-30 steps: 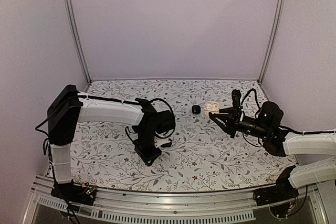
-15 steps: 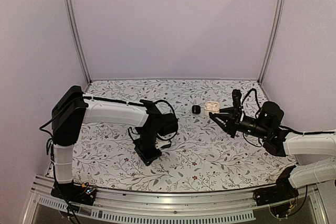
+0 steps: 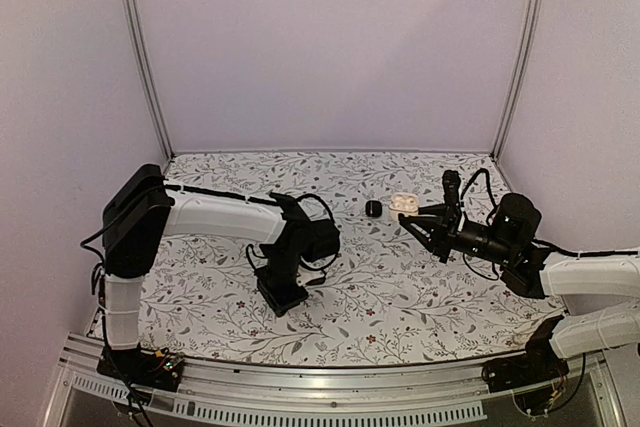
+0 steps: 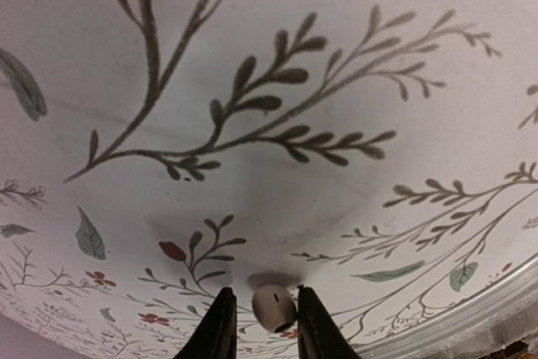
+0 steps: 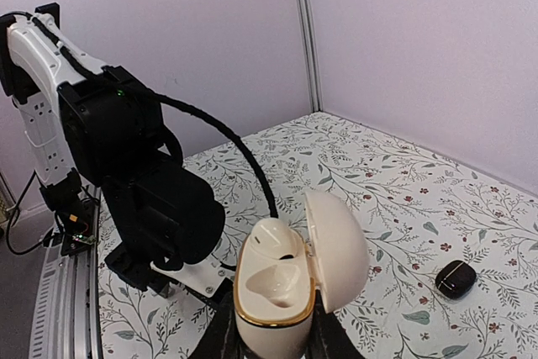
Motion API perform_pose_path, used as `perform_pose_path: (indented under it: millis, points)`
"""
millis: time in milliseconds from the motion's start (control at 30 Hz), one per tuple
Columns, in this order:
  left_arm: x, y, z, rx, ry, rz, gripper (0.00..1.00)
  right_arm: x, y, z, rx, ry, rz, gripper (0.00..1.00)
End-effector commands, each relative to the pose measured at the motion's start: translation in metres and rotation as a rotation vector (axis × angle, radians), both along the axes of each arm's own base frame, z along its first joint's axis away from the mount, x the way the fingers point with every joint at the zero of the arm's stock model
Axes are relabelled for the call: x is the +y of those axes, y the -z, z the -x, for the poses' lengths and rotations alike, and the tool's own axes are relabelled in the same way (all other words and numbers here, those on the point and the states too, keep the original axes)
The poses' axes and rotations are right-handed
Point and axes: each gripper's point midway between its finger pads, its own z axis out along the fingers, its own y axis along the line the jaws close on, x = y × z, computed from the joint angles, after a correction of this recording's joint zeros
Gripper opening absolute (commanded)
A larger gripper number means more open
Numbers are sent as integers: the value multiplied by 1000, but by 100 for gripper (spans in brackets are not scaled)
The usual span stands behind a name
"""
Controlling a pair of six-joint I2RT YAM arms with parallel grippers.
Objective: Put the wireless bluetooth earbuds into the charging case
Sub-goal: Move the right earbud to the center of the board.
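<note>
Earbud – small, white – sits on the floral cloth between the fingertips of the left gripper, which points straight down at the table. The jaws stand narrowly apart on either side of it. One finger lies against the earbud, while a thin dark sliver shows at the other side, so I cannot tell whether it is truly pinched or only flanked.

The right gripper is clamped on the lower body of the white case, holding it upright above the cloth. Its lid is hinged open to one side and the gold-rimmed sockets face up; whether anything sits in them I cannot tell.

From above, the white case is held toward the far middle of the table, well apart from the left gripper, which is down at the cloth nearer the front and to the left.

A black case lies shut on the cloth just beside the white case, on its left in the overhead view – touched by neither gripper.
</note>
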Motion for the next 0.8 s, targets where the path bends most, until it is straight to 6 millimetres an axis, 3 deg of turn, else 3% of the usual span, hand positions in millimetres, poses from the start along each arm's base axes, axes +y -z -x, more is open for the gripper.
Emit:
perform_pose_path:
  millis: [0, 400, 767]
  points:
    - [0, 4, 0, 13, 0, 1, 24, -2, -9, -2, -32, 8, -8, 0]
    - [3, 5, 4, 24, -2, -2, 26, -2, -10, -1, -35, 6, -10, 0]
    - [0, 5, 4, 29, -5, 12, 17, -2, -10, 0, -34, 4, -11, 0]
